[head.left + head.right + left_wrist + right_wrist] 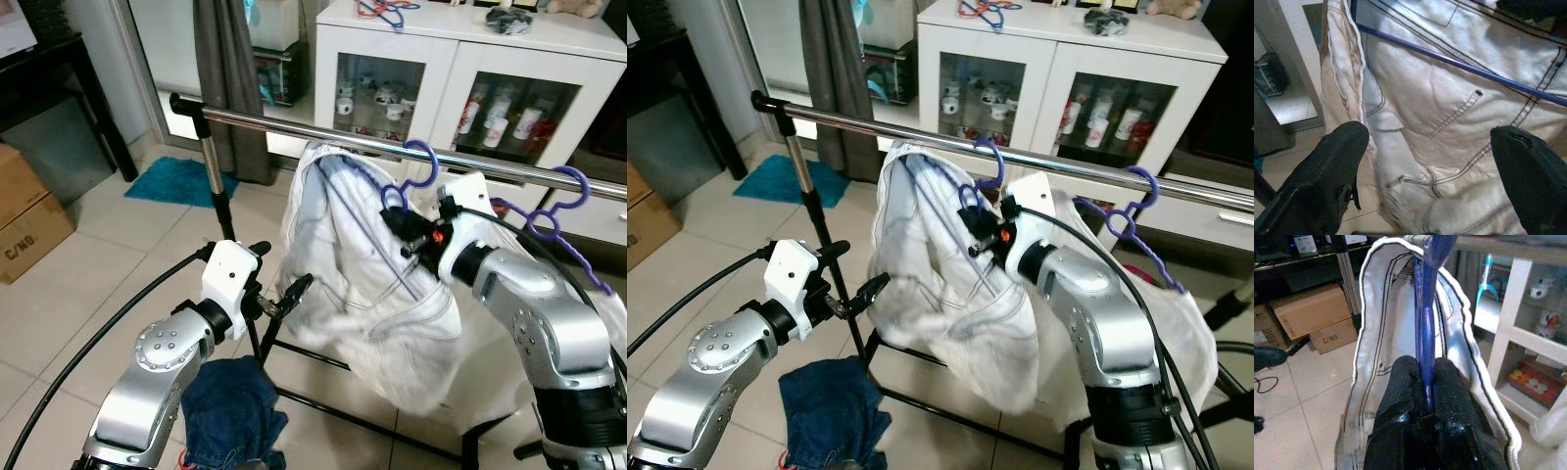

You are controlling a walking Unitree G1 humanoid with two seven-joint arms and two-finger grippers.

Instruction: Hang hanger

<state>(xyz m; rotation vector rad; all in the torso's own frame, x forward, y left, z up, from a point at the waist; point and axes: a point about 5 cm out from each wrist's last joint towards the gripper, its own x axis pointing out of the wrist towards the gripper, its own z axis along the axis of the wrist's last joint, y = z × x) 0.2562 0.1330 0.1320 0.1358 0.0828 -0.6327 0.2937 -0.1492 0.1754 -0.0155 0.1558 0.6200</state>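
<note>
Floor: pale tiles (118,284) lying underfoot, teal mat (181,181) sitting far left.
Furniture: white glass-door cabinet (460,88) standing far right; cardboard boxes (24,220) resting left.

White garment (362,255) with dark contrast stitching, on a purple-blue hanger (1426,333); second purple hanger (554,211) beside it on the chrome rail (323,134), black stand frame (323,401). Arms silver with white wrist housings, both pincers black: left pincer (294,294), right pincer (1422,382) with a small orange-red spot near it in the eye views. Floor tiles (88,294) off-white, teal mat (176,181), dark blue cloth (230,411) on the floor, white cabinet (441,59), brown cardboard box (29,230) with black lettering.
</note>
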